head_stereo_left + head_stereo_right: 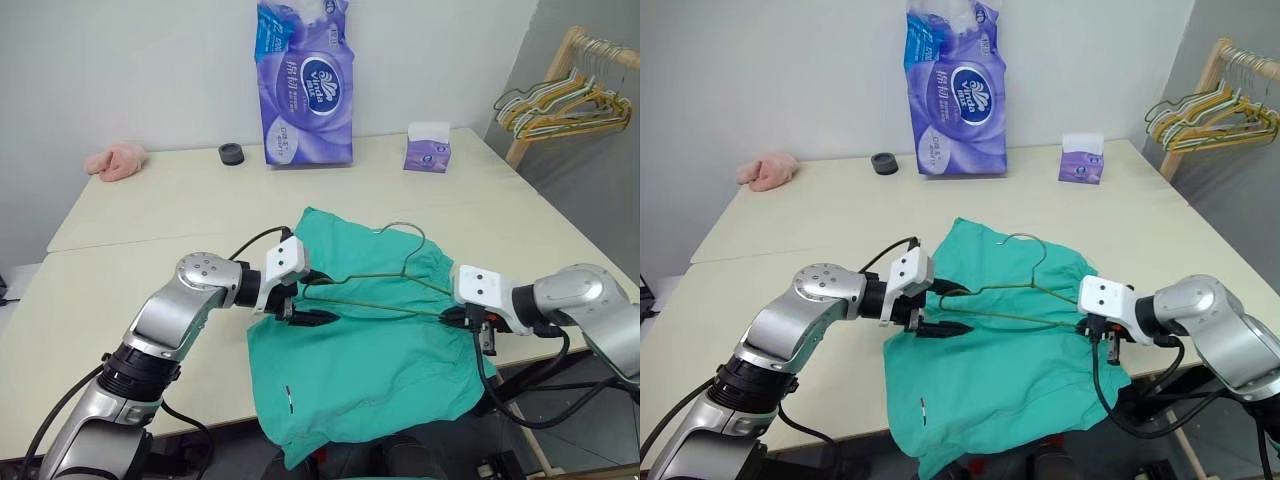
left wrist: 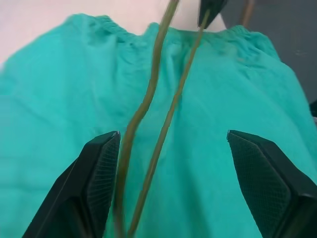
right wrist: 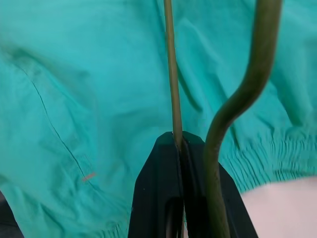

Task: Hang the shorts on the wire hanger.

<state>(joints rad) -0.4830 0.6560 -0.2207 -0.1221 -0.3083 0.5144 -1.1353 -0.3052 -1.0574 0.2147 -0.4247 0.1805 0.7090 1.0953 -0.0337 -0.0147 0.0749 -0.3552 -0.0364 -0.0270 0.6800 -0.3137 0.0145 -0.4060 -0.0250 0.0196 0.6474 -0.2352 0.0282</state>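
Left eye view: shorts point(image 1: 370, 350) lie spread on table point(image 1: 150, 220) at near edge, one leg hanging over it. Wire hanger point(image 1: 385, 275) sits above the shorts, hook pointing away from robot. Right gripper point(image 1: 470, 318) is clamped on hanger's right end; right wrist view shows wire pinched betw. fingers point(image 3: 163, 198). Left gripper point(image 1: 305, 318) at hanger's left end, fingers point(image 2: 96, 173) spread wide, wire running betw. them, not gripped.
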